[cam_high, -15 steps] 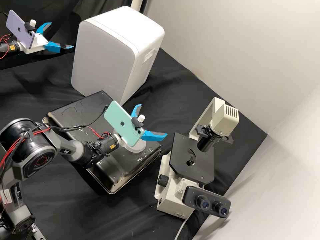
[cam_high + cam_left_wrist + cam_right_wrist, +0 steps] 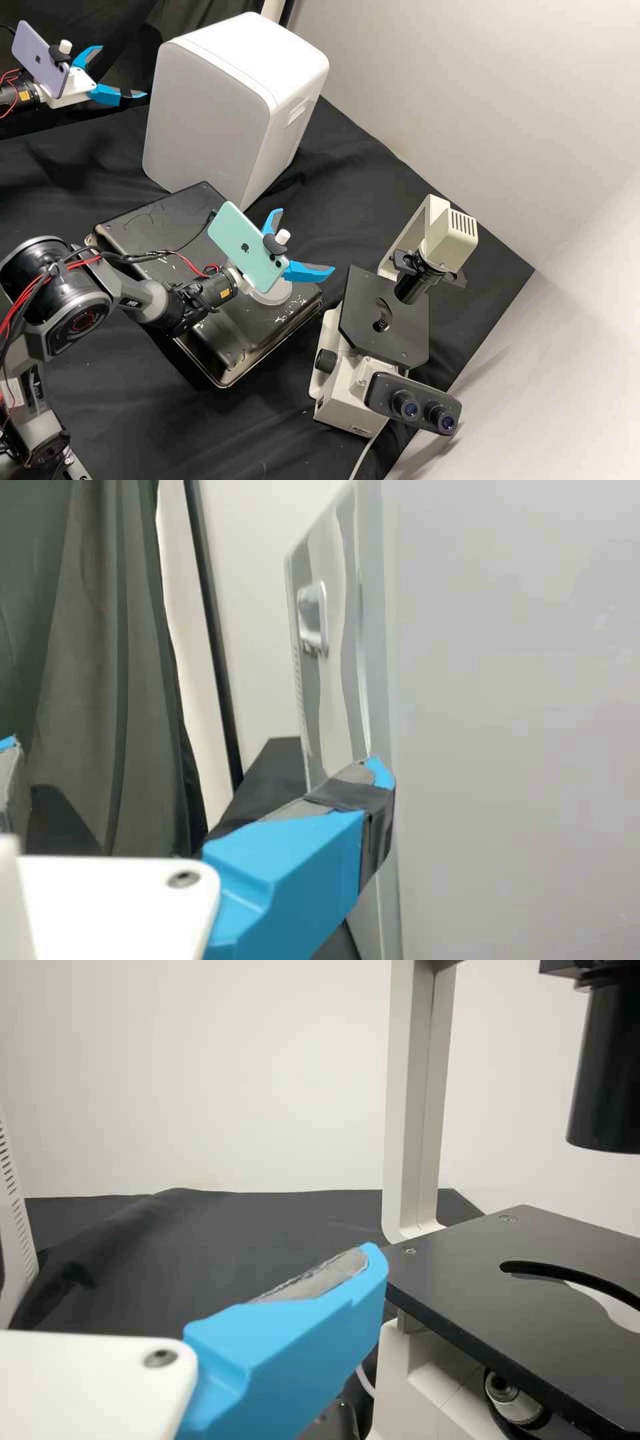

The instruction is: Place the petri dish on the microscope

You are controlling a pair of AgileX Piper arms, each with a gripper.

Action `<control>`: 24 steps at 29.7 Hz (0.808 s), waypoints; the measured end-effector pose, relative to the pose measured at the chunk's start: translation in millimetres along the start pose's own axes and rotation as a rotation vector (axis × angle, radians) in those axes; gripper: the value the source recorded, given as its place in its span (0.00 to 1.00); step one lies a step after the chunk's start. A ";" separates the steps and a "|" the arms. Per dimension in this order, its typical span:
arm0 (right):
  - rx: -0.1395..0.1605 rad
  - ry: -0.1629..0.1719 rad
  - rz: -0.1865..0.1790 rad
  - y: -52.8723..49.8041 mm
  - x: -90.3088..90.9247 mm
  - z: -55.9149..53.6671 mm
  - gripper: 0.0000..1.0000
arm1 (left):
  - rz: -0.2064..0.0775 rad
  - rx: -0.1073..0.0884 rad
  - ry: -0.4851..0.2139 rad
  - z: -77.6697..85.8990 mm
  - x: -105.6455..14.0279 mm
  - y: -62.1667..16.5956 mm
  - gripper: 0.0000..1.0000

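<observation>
The petri dish (image 2: 277, 298), a pale round disc, lies flat on the black tray (image 2: 153, 227), partly under the right gripper (image 2: 306, 240); that gripper's fingers are spread, pointing to 3 o'clock at the microscope (image 2: 373, 320), whose eyepieces face 5 o'clock; the left gripper (image 2: 123, 71), at 10 o'clock beside the white box (image 2: 227, 100), is also spread.

Black cloth-covered bench (image 2: 347, 167) was plain. Glossy black metal tray (image 2: 160, 223) showed white flecks. Rounded white plastic cabinet (image 2: 227, 100) was uniform. Cream-bodied microscope (image 2: 347, 380) carried a matte black stage (image 2: 400, 333).
</observation>
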 end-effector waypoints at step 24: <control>0.000 0.000 0.000 0.0 0.0 0.0 1.00 | -0.097 -0.060 -0.149 41.1 -124.8 -32.7 1.00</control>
